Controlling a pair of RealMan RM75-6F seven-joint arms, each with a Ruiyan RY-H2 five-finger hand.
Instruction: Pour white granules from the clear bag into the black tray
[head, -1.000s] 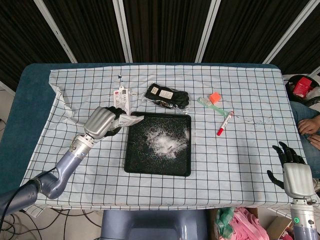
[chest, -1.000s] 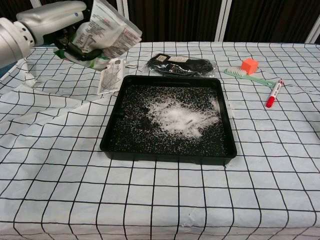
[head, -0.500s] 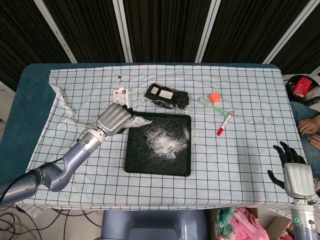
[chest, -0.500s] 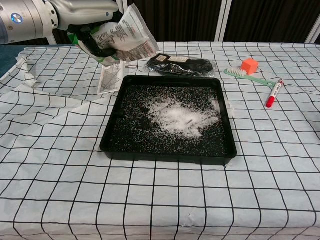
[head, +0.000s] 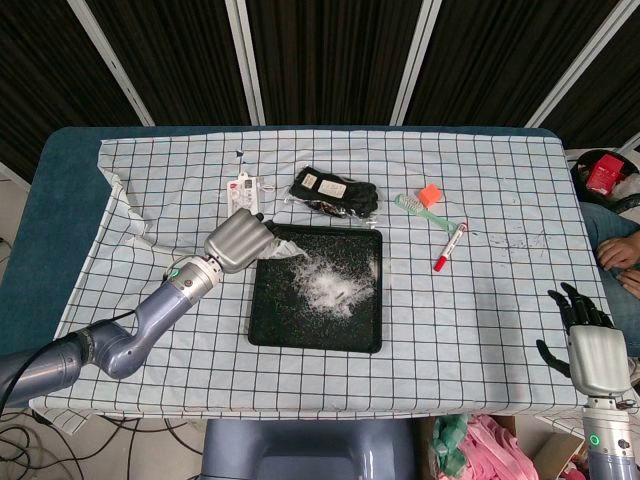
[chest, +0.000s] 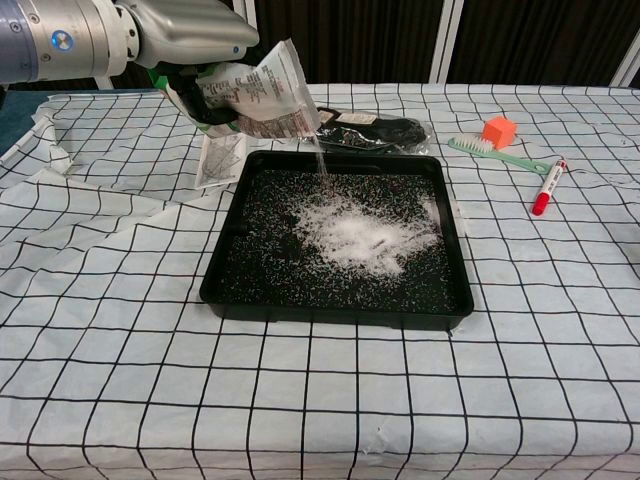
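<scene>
The black tray (chest: 335, 300) is taken as the reference. A heap of white granules (chest: 350, 232) is seen at its centre, with loose grains scattered across the floor. Above its far-left corner the clear bag (chest: 262, 92) is held tilted by the left hand (head: 240, 241) — fingers are wrapped closed round the bag, and a thin stream is seen falling from its lower corner into the tray. Well off to the tray's right, the right hand (head: 594, 350) is kept at the table edge — fingers spread, nothing held. Beyond the tray a black packet (chest: 365, 129) is laid, and far-right of it a green brush (chest: 497, 154) and a red marker (chest: 547, 187).
</scene>
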